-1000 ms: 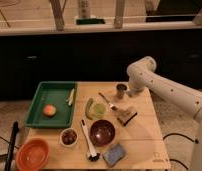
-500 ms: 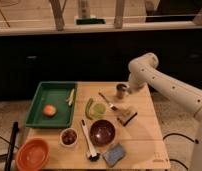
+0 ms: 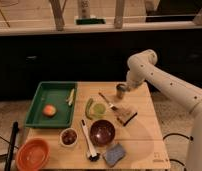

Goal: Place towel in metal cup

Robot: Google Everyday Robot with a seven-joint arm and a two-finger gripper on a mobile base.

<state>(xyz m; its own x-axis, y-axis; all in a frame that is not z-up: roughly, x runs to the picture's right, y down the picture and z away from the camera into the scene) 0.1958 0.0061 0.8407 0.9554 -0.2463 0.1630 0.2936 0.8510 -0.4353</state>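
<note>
The metal cup [image 3: 122, 91] stands upright at the back right of the wooden table [image 3: 144, 135]. A blue-grey folded cloth, apparently the towel [image 3: 114, 154], lies at the table's front edge, well away from the cup. My gripper [image 3: 127, 85] hangs from the white arm [image 3: 164, 82], right beside and just above the cup's right rim. I see nothing of the towel in it.
A green tray [image 3: 36, 107] with an orange fruit [image 3: 49, 110] sits at the left. A green dish [image 3: 96, 108], a dark red bowl [image 3: 102, 132], a small bowl [image 3: 69, 136], a white-handled tool with a black head, a brown brush [image 3: 125, 116] and an orange bowl [image 3: 32, 154] are nearby.
The arm's elbow has risen slightly. The gripper stays by the metal cup. The objects on the table have not moved.
</note>
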